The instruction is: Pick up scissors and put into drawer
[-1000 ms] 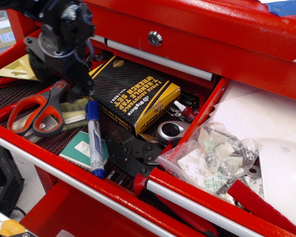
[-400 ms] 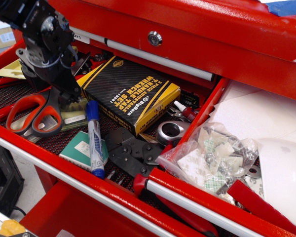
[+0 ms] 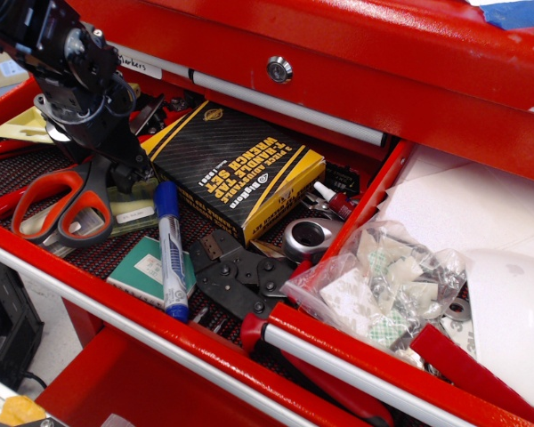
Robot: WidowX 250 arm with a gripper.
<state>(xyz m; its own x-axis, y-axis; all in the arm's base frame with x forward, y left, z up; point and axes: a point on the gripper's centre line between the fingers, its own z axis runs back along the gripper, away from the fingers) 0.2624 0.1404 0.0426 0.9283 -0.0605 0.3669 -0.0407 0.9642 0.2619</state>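
The scissors (image 3: 64,209) lie flat inside the open red drawer (image 3: 89,294), on its dark liner, left of the black box (image 3: 231,169) and well apart from it at the handles; their orange-red loops point toward the drawer's front rail, and the dark blades run up and back toward the box's near corner, where the arm hides them. The gripper (image 3: 129,173) hangs just above the blade end of the scissors, left of the box; its fingers are dark against the clutter, so whether they are parted or closed cannot be told, nor whether they touch the blades. A blue marker (image 3: 169,249) lies in front of the box, right of the scissors' loops; a green-edged card (image 3: 147,267) sits beside the marker, below the box.
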